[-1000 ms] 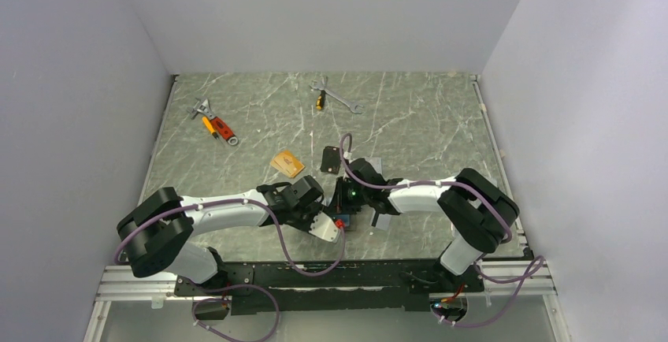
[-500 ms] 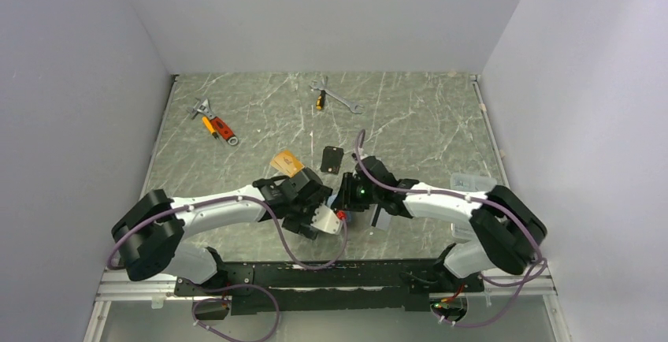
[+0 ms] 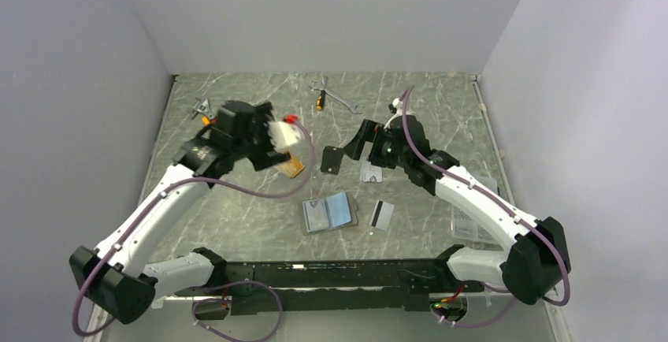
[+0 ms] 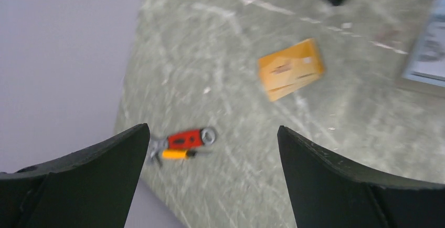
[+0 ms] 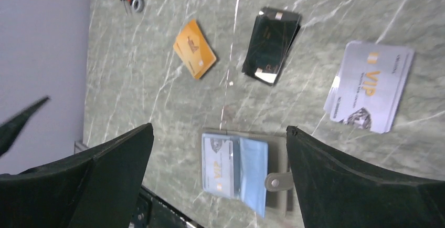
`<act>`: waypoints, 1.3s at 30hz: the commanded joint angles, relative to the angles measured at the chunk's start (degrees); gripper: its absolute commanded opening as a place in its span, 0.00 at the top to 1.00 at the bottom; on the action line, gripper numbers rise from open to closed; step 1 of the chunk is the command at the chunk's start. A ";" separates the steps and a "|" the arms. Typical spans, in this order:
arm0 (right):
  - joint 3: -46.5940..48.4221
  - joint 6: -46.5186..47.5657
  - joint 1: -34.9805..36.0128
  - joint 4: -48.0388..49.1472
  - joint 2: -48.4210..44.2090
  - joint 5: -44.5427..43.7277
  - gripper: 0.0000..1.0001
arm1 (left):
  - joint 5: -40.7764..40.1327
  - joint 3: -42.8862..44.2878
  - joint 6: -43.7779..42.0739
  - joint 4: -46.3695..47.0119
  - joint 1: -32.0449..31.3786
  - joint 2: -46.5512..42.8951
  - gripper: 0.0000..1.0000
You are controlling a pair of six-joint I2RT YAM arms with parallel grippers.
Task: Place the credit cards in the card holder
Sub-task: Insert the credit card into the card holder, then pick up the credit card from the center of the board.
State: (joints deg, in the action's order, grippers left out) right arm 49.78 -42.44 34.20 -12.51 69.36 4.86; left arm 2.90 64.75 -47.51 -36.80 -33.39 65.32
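Observation:
The card holder (image 3: pixel 328 213) lies open on the table, light blue inside, with a silver card (image 5: pixel 218 165) tucked in its left pocket. The orange card (image 5: pixel 194 55), the black card (image 5: pixel 272 52) and a silver-grey card (image 5: pixel 370 86) lie flat beyond the card holder (image 5: pixel 273 180). A white card with a black stripe (image 3: pixel 383 214) rests just right of the holder. My left gripper (image 4: pixel 212 130) hangs open and empty, high above the orange card (image 4: pixel 290 69). My right gripper (image 5: pixel 219 128) is open and empty too, raised over the holder and cards.
A red and yellow tool set (image 3: pixel 217 127) lies at the far left, and a wrench with a small screwdriver (image 3: pixel 337 98) at the back. A clear plastic box (image 3: pixel 473 216) sits by the right edge. Grey walls close in three sides.
Both grippers opened and lifted away from the card holder, both moving toward the back of the table. The holder now lies uncovered and open on the table.

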 commanded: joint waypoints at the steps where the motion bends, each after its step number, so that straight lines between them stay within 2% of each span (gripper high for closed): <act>1: 6.46 4.40 -1.32 -7.76 2.44 -1.21 0.00 | 0.61 3.90 6.20 -0.19 7.33 -2.54 0.01; 4: 10.89 6.45 -1.34 -13.75 6.31 -2.53 0.05 | -2.47 3.87 7.52 2.21 8.82 -2.80 0.01; 6: 10.19 7.67 -1.29 -12.85 5.63 -2.76 0.07 | -10.46 3.74 10.28 3.82 8.99 -0.76 0.00; 8: 9.17 7.74 -1.26 -11.40 4.62 -3.61 0.10 | -16.75 5.88 14.07 0.84 9.87 4.06 0.00; 9: 8.76 8.04 -1.30 -10.39 4.21 -3.48 0.12 | -17.79 7.36 15.96 -2.55 11.01 7.01 0.00; 11: 8.25 8.43 -1.17 -8.34 4.25 -2.82 0.18 | -14.66 8.64 19.23 -5.39 14.24 10.69 0.01; 13: 8.94 8.80 -1.13 -7.67 5.81 -1.54 0.24 | -12.93 6.49 21.64 -2.62 16.34 10.88 0.01; 16: 11.52 10.10 -0.65 -7.16 11.26 1.02 0.25 | -15.45 1.94 23.35 2.10 16.96 10.62 0.01; 22: 21.74 13.38 0.15 -5.18 25.15 6.79 0.16 | -7.20 4.65 29.24 -1.83 22.50 18.06 0.01; 26: 30.56 14.39 0.43 -3.53 36.35 12.11 0.15 | 5.75 7.50 28.69 -6.79 23.37 22.78 0.01; 30: 41.67 15.82 1.50 -3.57 46.93 15.43 0.16 | 12.45 7.43 30.01 -5.29 23.64 24.55 0.01; 34: 50.51 16.29 2.54 -5.20 55.22 17.10 0.18 | 17.53 7.17 32.44 -2.85 23.81 26.59 0.01; 39: 51.02 13.43 2.12 -0.90 59.28 20.07 0.30 | 16.58 7.29 32.59 3.25 23.81 31.60 0.02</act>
State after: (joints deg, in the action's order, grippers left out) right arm 99.07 -27.68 36.53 -17.12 127.44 20.93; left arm 16.29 69.78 -16.36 -38.68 -9.72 93.03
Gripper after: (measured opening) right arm 0.750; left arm 0.994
